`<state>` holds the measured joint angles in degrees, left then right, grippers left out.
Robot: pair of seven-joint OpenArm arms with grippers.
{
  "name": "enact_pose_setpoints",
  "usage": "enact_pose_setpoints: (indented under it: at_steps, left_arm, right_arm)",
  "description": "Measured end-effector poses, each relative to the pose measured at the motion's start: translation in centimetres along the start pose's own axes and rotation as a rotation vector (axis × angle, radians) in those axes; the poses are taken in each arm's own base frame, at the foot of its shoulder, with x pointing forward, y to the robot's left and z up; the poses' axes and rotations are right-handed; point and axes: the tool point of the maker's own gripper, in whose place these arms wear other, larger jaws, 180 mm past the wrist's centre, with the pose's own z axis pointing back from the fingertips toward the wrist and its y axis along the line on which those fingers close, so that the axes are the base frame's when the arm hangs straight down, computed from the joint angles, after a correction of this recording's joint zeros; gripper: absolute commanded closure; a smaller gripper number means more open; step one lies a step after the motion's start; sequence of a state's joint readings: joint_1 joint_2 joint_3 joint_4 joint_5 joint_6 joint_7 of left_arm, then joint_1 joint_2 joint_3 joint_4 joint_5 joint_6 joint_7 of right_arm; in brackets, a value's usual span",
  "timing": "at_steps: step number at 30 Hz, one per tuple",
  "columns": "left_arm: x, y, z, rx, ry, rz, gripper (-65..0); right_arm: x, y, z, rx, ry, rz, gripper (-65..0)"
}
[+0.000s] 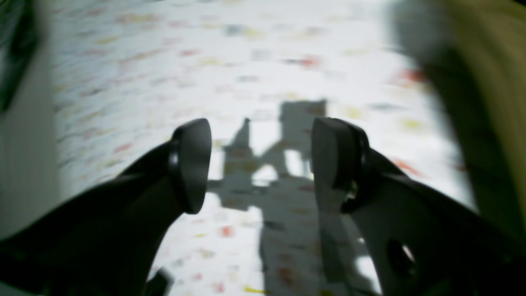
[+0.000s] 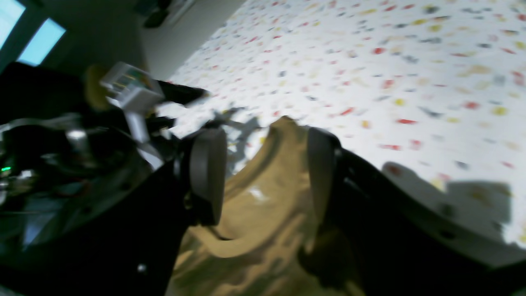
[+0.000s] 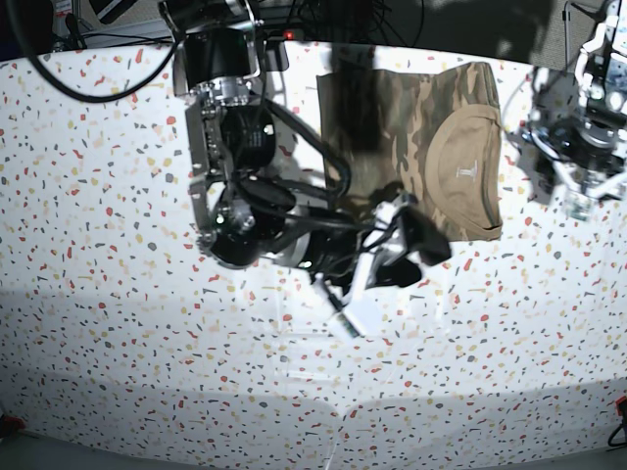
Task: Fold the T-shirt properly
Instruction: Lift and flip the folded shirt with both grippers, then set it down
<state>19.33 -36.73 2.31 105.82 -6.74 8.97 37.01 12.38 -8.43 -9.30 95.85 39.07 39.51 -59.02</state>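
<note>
The T-shirt (image 3: 411, 137) lies partly folded at the back of the speckled table (image 3: 118, 294), camouflage side up on its left and the tan inside with a small label (image 3: 468, 168) on its right. My right gripper (image 3: 426, 240) is open at the shirt's near edge. In the right wrist view its fingers (image 2: 207, 176) stand wide apart with tan cloth (image 2: 267, 205) between and below them. My left gripper (image 1: 263, 164) is open and empty over bare table; a blurred olive edge of the shirt (image 1: 485, 102) is at its right. In the base view the left gripper (image 3: 570, 194) is just right of the shirt.
Cables and dark equipment (image 3: 323, 20) line the table's back edge. The right arm's body (image 3: 235, 196) stretches over the table's middle left. The table's front edge (image 3: 343, 431) runs along the bottom of the base view.
</note>
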Motion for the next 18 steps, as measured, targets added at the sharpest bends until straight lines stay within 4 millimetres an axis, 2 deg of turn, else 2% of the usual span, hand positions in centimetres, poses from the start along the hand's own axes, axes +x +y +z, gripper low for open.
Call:
enact_pose_setpoints:
  at_steps: [3,5,7,9,10,14,16,18]
  left_arm:
    - [0.2,2.1,0.1,0.104,-0.006,0.054,-30.8]
    - [0.6,2.0,0.4,0.105,-0.012,0.115,-23.2]
    - [1.6,0.8,1.0,0.057,-0.035,0.182,-14.6]
    - [2.9,-0.3,1.9,0.032,-0.068,0.232,-3.3]
    - [3.5,-1.0,2.4,0.016,-0.079,0.247,0.0]
    - [6.5,-3.4,5.4,-0.073,-0.158,0.326,0.0]
    - [6.7,-5.1,6.9,-0.145,-0.163,0.344,0.0]
    - [6.0,-7.0,8.1,-0.22,-0.138,0.352,0.0]
  right_arm:
    - [-1.1,-1.8,0.7,-0.069,0.047,0.031,-32.0]
    - [-1.9,-3.1,1.3,-0.123,0.086,0.058,-28.9]
    - [-2.4,-4.2,1.9,-0.165,0.107,0.081,-21.3]
    - [-2.7,-4.9,2.3,-0.192,0.121,0.097,-7.6]
    - [-2.8,-5.0,2.4,-0.196,0.126,0.099,0.0]
    - [-3.1,-5.4,2.6,-0.206,0.137,0.103,0.0]
    - [-3.4,-5.8,2.6,-0.221,0.143,0.104,0.0]
    - [-4.2,-6.2,2.3,-0.222,0.159,0.085,0.0]
